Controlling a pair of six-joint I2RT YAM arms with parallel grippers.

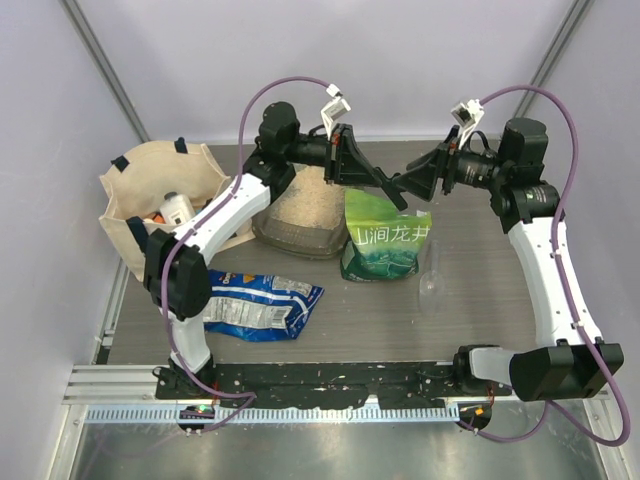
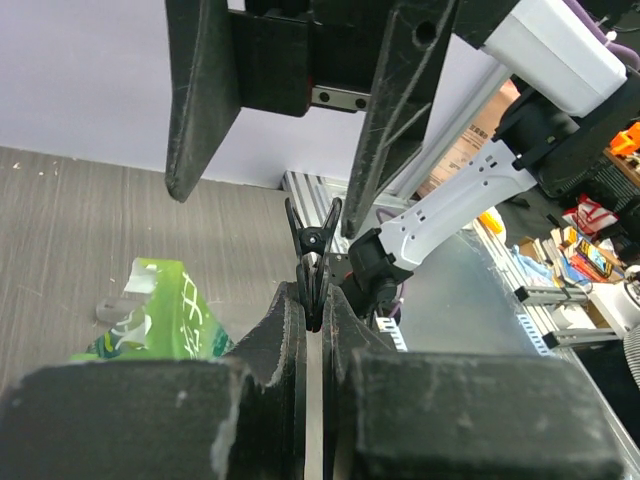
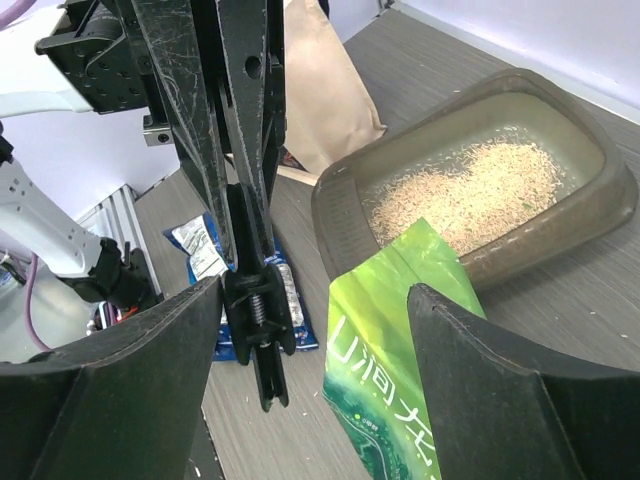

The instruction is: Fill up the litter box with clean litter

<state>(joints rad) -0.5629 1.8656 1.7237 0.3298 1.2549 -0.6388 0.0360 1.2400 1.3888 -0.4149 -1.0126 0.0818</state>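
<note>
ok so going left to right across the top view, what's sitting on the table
tote bag → blue bag → litter box → green bag → clear plastic item

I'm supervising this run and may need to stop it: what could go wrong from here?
The left gripper pinches the black clip by one end only, so it may slip out. The right gripper, open, straddles the left gripper; a crooked retreat could bump it. The green bag stands upright under both grippers, beside the litter box, and could get tipped.
</note>
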